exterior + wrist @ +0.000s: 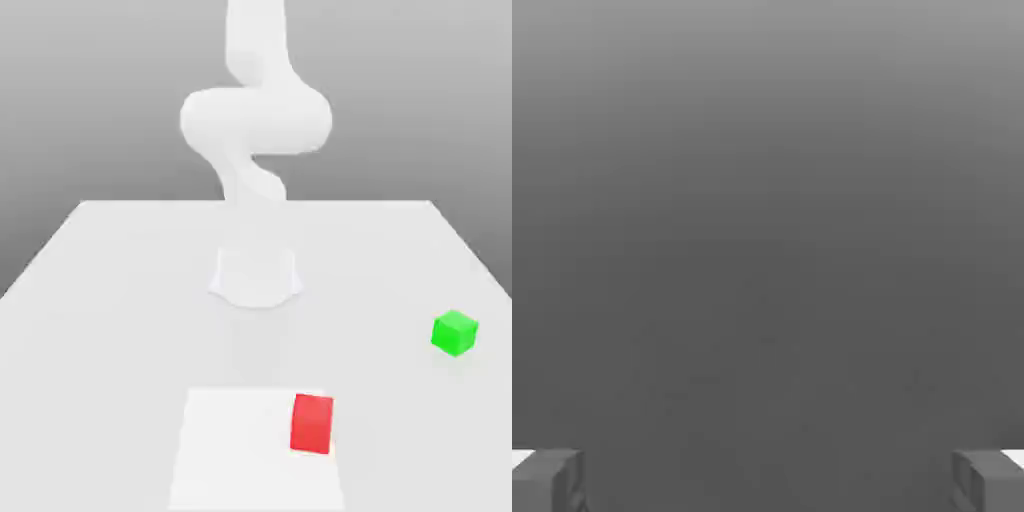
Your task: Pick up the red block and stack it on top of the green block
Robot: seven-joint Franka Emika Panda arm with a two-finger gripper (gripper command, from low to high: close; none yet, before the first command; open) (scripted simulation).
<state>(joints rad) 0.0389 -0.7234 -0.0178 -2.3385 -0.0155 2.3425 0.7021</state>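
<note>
Matte bright-red cube block sits lower centre; matte bright-green cube block right of centre; gripper fingers spread wide.

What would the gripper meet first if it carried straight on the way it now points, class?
Probably nothing: between the open gripper fingers the hand view shows plain grey, with no block ahead, though depth is unclear.

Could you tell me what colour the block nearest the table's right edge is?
Bright green block, clearest in the exterior view.

pale grey table, red block near front, green block well apart
</note>
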